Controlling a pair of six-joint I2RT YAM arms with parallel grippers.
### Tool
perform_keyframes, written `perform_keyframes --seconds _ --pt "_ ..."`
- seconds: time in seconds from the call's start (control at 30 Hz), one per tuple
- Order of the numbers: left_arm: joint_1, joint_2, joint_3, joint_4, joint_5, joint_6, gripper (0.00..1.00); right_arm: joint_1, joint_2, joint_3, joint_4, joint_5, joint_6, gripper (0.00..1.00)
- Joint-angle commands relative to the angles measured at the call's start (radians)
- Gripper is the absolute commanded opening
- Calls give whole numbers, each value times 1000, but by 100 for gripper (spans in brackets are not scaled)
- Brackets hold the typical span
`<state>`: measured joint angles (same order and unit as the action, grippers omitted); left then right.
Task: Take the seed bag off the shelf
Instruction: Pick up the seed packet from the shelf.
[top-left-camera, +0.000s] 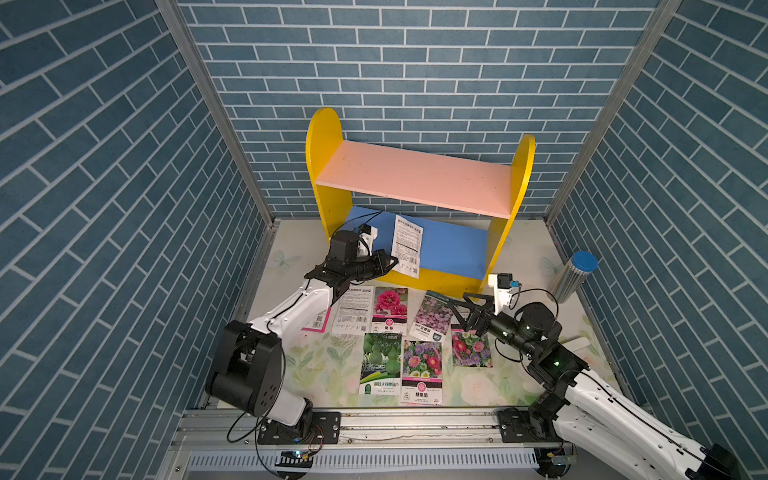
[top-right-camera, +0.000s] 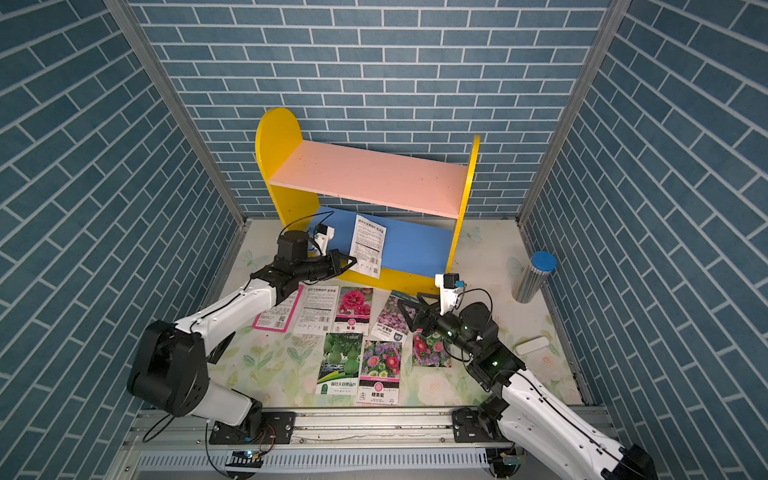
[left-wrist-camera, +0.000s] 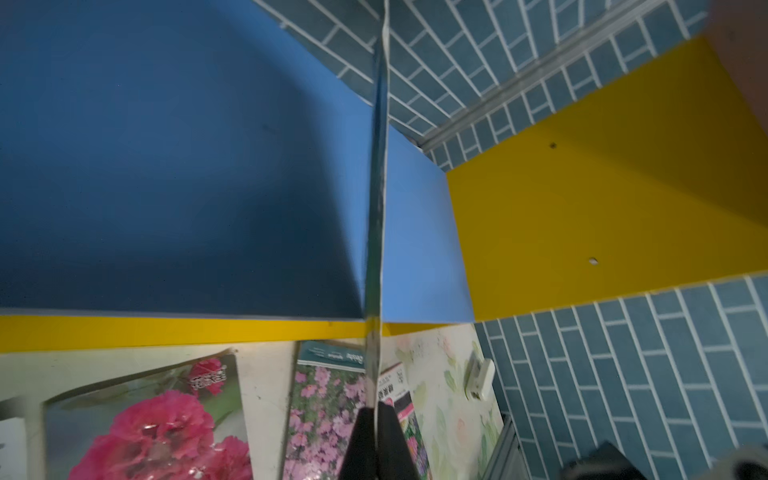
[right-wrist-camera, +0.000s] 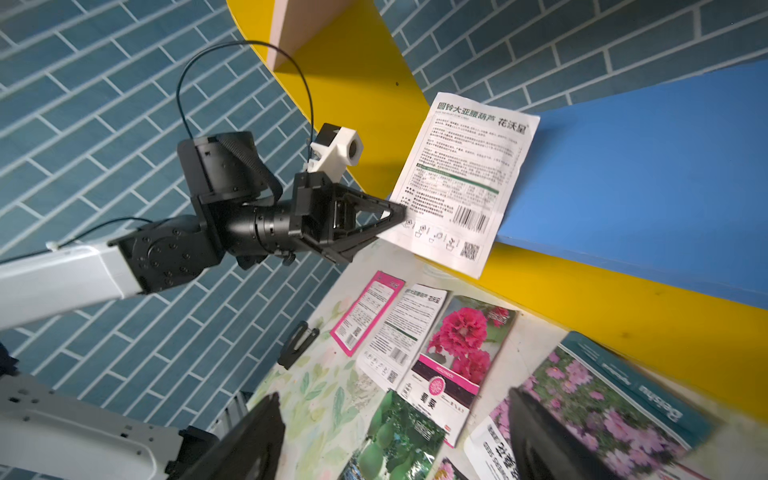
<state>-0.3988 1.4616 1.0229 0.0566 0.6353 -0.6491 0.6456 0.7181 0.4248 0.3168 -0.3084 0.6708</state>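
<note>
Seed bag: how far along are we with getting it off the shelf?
Done: the left gripper has its fingers shut on the seed bag at a lower corner. In hand: the bag is not yet clear of the shelf, overlapping its blue lower board. Left: draw it clear and lay it by the other packets. The right gripper is open, holding nothing.

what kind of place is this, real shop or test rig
Probably a robot test booth, not a shop: brick-print walls, left arm and right arm bolted to a metal rail, a small shelf, seed packets spread before it.
</note>
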Motion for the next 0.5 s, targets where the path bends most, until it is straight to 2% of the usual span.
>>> perform_keyframes --seconds 0.0,0.17,0.47 --pt "-51 -91 -58 -53 103 156 0 -67 27 -28 204 -216 109 86" --pt "-108 -247 -118 -62 158 193 0 -148 93 -65 401 -351 207 86" --pt "-149 -417 -126 -140 249 228 0 -189 168 -54 592 -472 274 86"
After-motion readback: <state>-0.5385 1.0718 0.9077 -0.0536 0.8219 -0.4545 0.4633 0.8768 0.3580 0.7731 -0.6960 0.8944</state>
